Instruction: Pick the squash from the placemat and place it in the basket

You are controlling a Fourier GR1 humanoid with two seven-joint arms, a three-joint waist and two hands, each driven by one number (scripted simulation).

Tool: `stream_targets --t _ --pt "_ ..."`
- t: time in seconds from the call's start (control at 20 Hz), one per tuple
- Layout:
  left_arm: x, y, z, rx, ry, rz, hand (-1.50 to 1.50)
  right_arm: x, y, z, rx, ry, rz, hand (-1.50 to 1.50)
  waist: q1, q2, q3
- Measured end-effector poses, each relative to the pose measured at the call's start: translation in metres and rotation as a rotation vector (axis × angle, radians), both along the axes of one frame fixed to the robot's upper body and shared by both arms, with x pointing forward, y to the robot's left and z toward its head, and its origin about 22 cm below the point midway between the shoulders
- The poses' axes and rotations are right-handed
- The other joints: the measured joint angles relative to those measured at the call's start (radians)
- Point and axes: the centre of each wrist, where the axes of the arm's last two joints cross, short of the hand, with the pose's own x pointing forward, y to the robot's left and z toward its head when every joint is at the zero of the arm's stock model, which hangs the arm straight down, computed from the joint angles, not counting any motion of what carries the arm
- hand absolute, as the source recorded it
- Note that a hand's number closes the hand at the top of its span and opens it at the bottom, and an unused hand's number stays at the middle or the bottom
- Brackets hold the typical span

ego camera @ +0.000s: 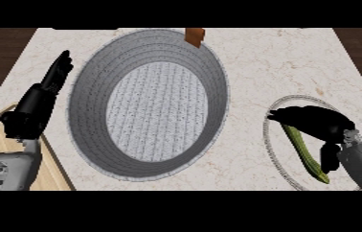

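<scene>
A long green squash (305,152) lies on a round grey placemat (272,145) at the right edge of the counter. My right hand (318,121) is over the squash's upper end, fingers stretched to the left across it and the thumb (329,159) down beside its lower part; the hand hides part of the squash. The big grey woven basket (96,82) stands in the middle of the counter, with nothing inside. My left hand (39,101) rests open at the left edge, fingers pointing up, apart from the basket.
A small brown block (194,36) sits at the basket's far rim. A wooden board (53,173) shows at the lower left under my left forearm. Bare marble counter (276,63) lies between basket and placemat.
</scene>
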Motion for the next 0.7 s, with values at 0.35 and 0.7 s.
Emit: stream_targets --t 0.35,0.7 --pt "0.002 -0.004 -0.002 0.001 -0.001 0.002 0.0 -0.005 -0.008 -0.008 -0.012 0.012 0.001 -1.5 -0.001 0.0 0.0" --pt "0.003 -0.005 0.0 0.001 0.003 -0.006 0.0 -0.004 -0.012 -0.025 -0.041 0.008 -0.019 -1.5 0.0 -0.002 -0.003"
